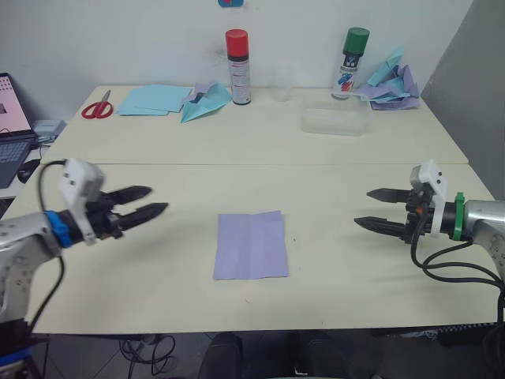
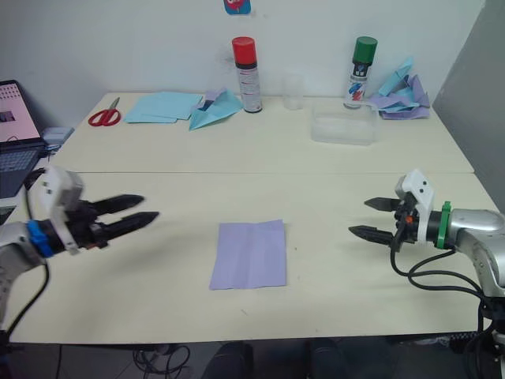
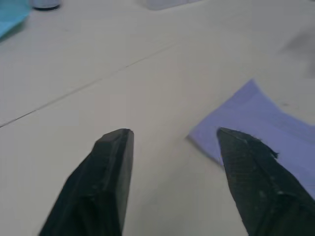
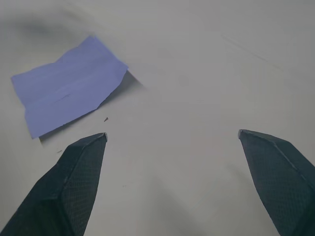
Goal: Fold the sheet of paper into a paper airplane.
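Centrally, the sheet of paper (image 1: 251, 245) lies flat and unfolded on the near half of the table (image 1: 331, 181), its faint centre crease visible. My left gripper (image 1: 150, 201) and right gripper (image 1: 369, 208) flank it, each well apart from it, fingers spread and holding nothing.

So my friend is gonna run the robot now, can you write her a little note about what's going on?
Left end effector: open, empty, hovering over the table to the left of the sheet of paper.
Right end effector: open, empty, hovering to the right of the sheet.
The lavender sheet lies flat near the table's front edge, midway between both, with a faint centre crease.
Done: at most that centre crease.
Left: all the airplane folds.
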{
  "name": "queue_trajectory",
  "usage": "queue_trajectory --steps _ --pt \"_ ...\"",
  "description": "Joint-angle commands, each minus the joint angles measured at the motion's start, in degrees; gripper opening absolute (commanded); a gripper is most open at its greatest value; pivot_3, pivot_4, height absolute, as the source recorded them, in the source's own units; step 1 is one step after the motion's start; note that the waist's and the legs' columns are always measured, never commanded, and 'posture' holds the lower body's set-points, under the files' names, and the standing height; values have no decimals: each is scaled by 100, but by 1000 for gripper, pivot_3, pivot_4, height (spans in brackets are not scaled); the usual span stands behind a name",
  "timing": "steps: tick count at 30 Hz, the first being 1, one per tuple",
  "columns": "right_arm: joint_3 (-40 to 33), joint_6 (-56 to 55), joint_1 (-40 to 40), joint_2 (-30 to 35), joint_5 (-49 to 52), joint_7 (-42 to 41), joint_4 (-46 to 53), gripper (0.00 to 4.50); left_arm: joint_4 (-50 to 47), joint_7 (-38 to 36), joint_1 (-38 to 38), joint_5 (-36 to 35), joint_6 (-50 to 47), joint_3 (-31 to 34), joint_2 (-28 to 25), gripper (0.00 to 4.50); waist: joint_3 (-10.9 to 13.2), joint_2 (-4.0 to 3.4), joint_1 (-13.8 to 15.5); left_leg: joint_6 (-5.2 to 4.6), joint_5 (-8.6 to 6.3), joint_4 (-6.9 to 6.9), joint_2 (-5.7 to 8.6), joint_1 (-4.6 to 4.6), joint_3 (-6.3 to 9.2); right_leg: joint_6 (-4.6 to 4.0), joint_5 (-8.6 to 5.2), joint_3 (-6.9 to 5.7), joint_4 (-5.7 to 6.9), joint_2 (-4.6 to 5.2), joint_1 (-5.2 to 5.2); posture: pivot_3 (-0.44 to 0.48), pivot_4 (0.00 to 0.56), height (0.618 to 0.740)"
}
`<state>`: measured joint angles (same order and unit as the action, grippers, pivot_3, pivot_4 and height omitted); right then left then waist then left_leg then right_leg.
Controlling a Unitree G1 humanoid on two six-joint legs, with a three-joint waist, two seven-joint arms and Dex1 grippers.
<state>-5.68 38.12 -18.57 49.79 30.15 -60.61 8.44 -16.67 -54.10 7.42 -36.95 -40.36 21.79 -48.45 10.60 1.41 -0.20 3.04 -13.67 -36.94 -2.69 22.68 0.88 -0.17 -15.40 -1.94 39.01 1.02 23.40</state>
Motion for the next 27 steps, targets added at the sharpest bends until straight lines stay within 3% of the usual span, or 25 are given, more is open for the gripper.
queue_trajectory --steps 1,6,10,13,24,27 --pt "25 -22 -75 -72 15 91 256 4500 -624 436 74 -86 -90 -430 335 1595 0 0 5 0 0 0 0 -2 1 0 0 1 1 -1 -1 0 150 740" --pt "349 -138 -75 -347 -135 252 341 4500 -623 1026 88 686 308 -1699 1100 22 0 0 9 0 0 -1 2 -13 4 0 0 0 1 -3 -14 0 150 740" --pt "575 -216 -202 -633 -332 437 275 4500 -70 1144 89 1359 822 -2480 1488 22 -1 -1 7 0 0 -1 3 -14 5 0 1 1 1 -5 -14 0 150 740" --pt "653 -156 -264 -751 -329 484 246 3853 262 1281 126 1676 892 -2774 1633 0 -1 -1 6 -1 0 -2 2 -13 7 0 1 -1 2 -7 -14 0 150 740" --pt "1731 -887 -415 -1621 -1427 929 -409 67 756 1357 66 2139 870 -3167 1687 0 -22 -8 4 -1 1 -2 3 -30 9 0 2 -2 5 -7 -27 0 150 740" --pt "2063 -1075 -494 -1893 -1682 905 -597 67 795 1352 58 2147 893 -3174 1720 0 -25 -12 3 -2 1 -2 4 -33 8 0 2 -1 6 -7 -29 0 150 740"
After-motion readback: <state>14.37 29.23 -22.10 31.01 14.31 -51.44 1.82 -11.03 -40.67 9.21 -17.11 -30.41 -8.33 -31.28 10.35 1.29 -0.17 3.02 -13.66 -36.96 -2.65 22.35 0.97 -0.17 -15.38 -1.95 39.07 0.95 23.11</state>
